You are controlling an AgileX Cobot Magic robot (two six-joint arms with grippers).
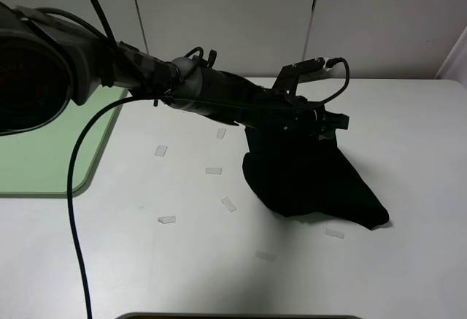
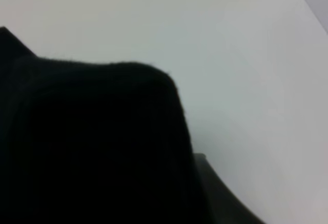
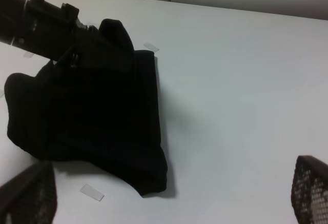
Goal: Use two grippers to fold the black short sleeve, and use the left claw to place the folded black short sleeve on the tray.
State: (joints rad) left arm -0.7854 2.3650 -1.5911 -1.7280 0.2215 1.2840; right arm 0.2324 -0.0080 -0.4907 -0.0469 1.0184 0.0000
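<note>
The black short sleeve (image 1: 310, 180) is bunched right of the table's middle, its upper part lifted and its lower end trailing on the table. My left gripper (image 1: 321, 124) reaches across from the left and is shut on the top of the cloth. In the left wrist view the black cloth (image 2: 92, 147) fills the lower left of the frame. In the right wrist view the shirt (image 3: 97, 116) hangs from the left gripper (image 3: 105, 39). My right gripper (image 3: 171, 185) is open and empty, hovering apart from the shirt; its fingertips (image 3: 31, 193) show at the frame's lower corners. The green tray (image 1: 44, 151) lies at the far left.
Several small tape strips lie on the white table, such as one (image 1: 213, 171) left of the shirt and one (image 1: 334, 233) in front of it. A black cable (image 1: 73, 187) hangs in front at left. A wall stands behind the table.
</note>
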